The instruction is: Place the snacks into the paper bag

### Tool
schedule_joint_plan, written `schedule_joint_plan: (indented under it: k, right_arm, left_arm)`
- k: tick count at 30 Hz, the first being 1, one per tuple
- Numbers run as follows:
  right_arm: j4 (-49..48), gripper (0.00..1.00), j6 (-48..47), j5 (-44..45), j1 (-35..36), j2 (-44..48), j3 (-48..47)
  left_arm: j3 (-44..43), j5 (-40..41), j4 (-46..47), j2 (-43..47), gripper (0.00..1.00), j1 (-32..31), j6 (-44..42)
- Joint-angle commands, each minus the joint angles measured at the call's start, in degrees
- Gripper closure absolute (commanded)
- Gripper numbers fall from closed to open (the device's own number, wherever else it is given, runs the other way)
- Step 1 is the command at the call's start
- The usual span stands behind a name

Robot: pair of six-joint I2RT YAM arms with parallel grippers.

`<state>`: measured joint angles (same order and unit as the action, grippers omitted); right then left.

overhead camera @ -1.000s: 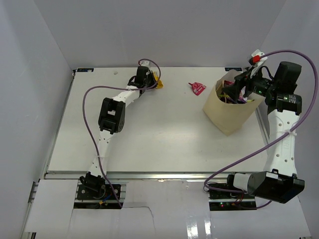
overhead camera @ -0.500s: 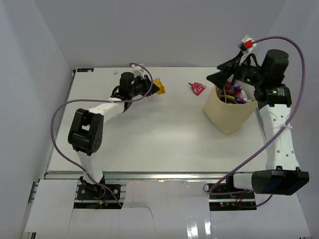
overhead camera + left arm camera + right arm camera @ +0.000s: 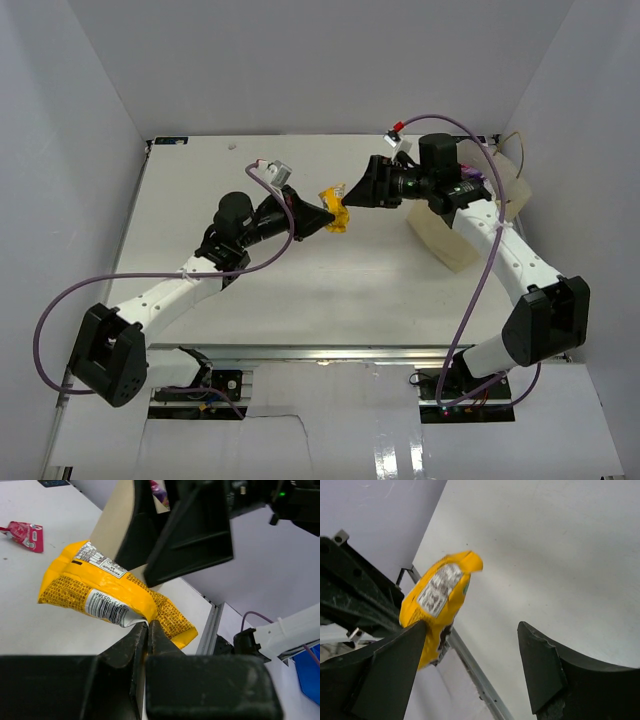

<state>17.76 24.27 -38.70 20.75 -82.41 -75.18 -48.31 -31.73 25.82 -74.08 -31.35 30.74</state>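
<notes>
left pincer (image 3: 148, 626) clamps one small yellow wrapper (image 3: 100, 596).

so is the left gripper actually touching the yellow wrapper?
Touching. The left wrist view shows the left gripper closed with both fingertips pinching the lower edge of the yellow wrapper, no gap.

Robot lab cell: white table (image 3: 330, 290) w/ plain walls (image 3: 300, 60), bolted arms (image 3: 165, 293).

- small yellow wrapper (image 3: 110, 597): bright orange-yellow with fine dark print, and a white panel carrying a black barcode
- small pink-red wrapper (image 3: 22, 532): pink-red with pale marks
- paper bag (image 3: 114, 520): plain tan
- left fingers (image 3: 131, 647): matt black
- worktop (image 3: 300, 280): white
- cable (image 3: 256, 614): purple
</notes>
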Motion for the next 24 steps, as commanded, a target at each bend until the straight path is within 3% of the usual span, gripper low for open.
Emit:
schedule_joint_plan:
  k: [1, 9, 11, 14, 21, 24]
  right_arm:
    - [-6.9, 0.21, 8.3, -1.5, 2.4, -1.0, -0.6]
    - [-13.6, 0.54, 15.5, -6.6, 6.2, -2.8, 1.5]
    - [-15.3, 0.55, 16.8, -8.0, 6.8, -2.6, 2.7]
    - [-16.3, 0.55, 18.3, -9.1, 7.4, -2.3, 3.6]
    - [-15.3, 0.31, 18.9, -10.3, 7.4, -0.3, 4.3]
    - [-14.8, 0.27, 19.4, -10.4, 7.0, 0.7, 5.1]
  left_arm:
    - [2.3, 2.1, 1.6, 4.2, 1.0, -1.6, 1.3]
    - [6.2, 5.1, 1.5, 10.1, 1.0, -2.7, 2.6]
    - [6.5, 5.3, 1.5, 10.6, 1.0, -2.8, 2.7]
    - [6.7, 5.3, 1.5, 10.7, 1.0, -2.8, 2.7]
    - [5.5, 5.4, 1.2, 10.7, 1.0, -2.8, 0.1]
    - [4.7, 5.3, 0.8, 10.6, 1.0, -2.8, -0.4]
